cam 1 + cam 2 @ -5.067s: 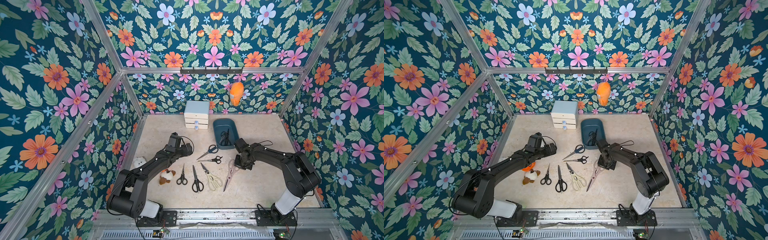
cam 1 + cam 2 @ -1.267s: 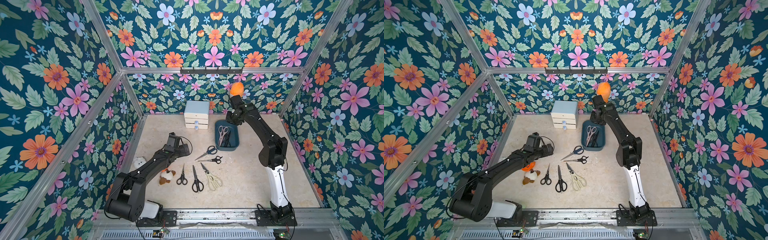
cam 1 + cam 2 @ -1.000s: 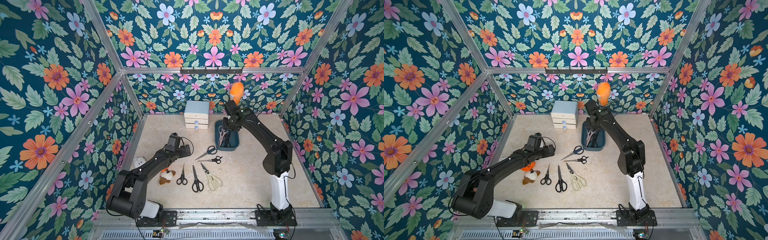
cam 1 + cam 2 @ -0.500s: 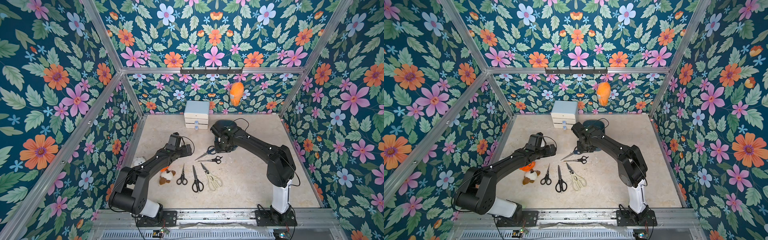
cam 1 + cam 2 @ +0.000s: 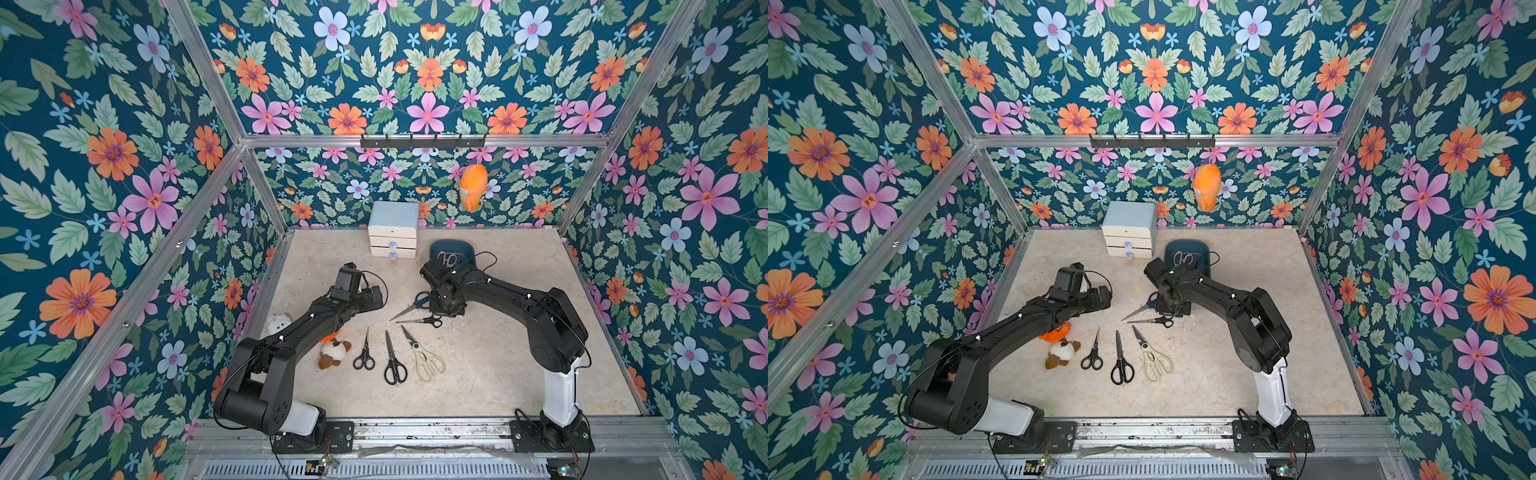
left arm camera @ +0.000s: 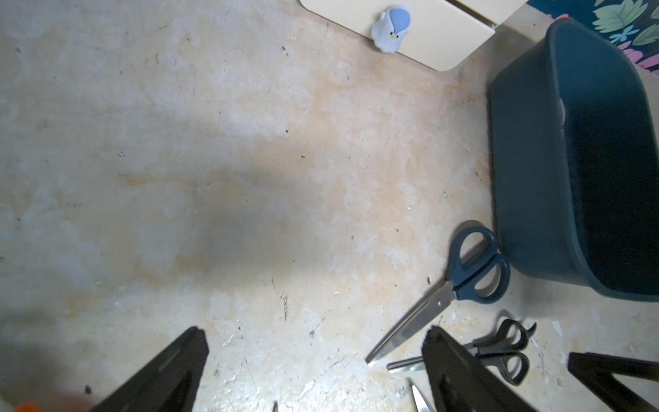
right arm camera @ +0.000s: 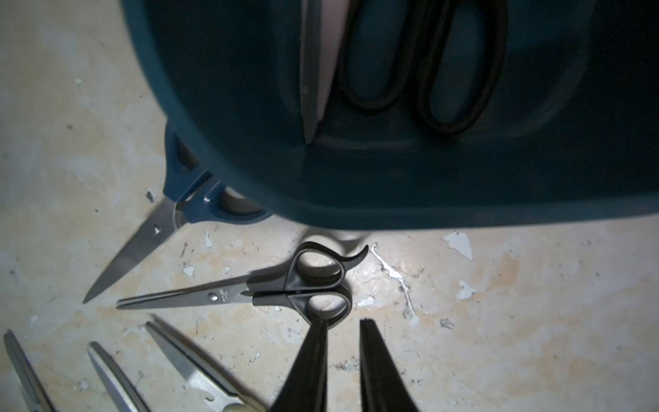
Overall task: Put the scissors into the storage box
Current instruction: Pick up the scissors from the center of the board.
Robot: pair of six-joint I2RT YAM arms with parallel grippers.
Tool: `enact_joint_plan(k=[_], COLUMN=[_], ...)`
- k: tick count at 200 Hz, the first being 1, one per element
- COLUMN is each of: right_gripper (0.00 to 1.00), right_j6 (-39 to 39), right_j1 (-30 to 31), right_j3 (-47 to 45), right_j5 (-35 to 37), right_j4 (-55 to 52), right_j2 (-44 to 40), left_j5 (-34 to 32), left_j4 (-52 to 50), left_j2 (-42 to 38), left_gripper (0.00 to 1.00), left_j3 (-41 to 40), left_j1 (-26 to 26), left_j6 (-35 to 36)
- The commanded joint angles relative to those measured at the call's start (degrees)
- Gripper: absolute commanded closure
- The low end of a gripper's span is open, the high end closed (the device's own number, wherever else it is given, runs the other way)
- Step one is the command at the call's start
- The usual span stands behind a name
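Black scissors (image 5: 417,320) lie crosswise, tips toward the left arm (image 5: 316,320); right gripper (image 7: 343,323) barely parted, empty.

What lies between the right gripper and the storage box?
In the right wrist view, hooked black scissors lie between the right gripper and the storage box.

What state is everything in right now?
Left gripper: open, empty.
Right gripper: jaws slightly apart, nothing between them.
Storage box: holds scissors, partly hidden.
Dark-blue scissors: closed, flat on table beside box.
Hooked black scissors: closed, on table at right gripper's tips.
Small black scissors: closed, on table.
Large black scissors: closed, on table.
Cream shears: closed, on table.
Drawer cabinet: drawers shut.
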Motion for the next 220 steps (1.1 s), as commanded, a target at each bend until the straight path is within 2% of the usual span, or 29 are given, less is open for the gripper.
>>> enact_joint_plan(k=[1, 22, 51, 88, 220], right_gripper=[0.80, 0.80, 0.80, 0.81, 0.82], right_j6=[11.1, 17.2, 22.8, 26.5, 28.9], right_j1=[0.3, 1.1, 2.0, 2.4, 2.5], right_j3=[-2.4, -5.3, -4.3, -4.3, -5.7], right_j5=[0.2, 0.4, 1.5, 2.9, 1.2], right_j4=[2.3, 5.2, 3.9, 3.1, 5.9], right_j2=[-0.6, -1.6, 0.2, 0.4, 1.0], left_j5=[-0.8, -0.4, -0.3, -0.8, -2.1], left_j4=[0.0, 0.3, 0.3, 1.0, 0.6], left_j2=[-0.4, -0.5, -0.2, -1.3, -4.0], left_gripper=[0.01, 0.01, 0.01, 0.01, 0.01], left_j3=[-0.6, -1.4, -1.9, -3.1, -5.4], left_j1=[0.0, 0.1, 0.1, 0.3, 0.5], left_j6=[-0.1, 0.1, 0.9, -0.2, -1.5])
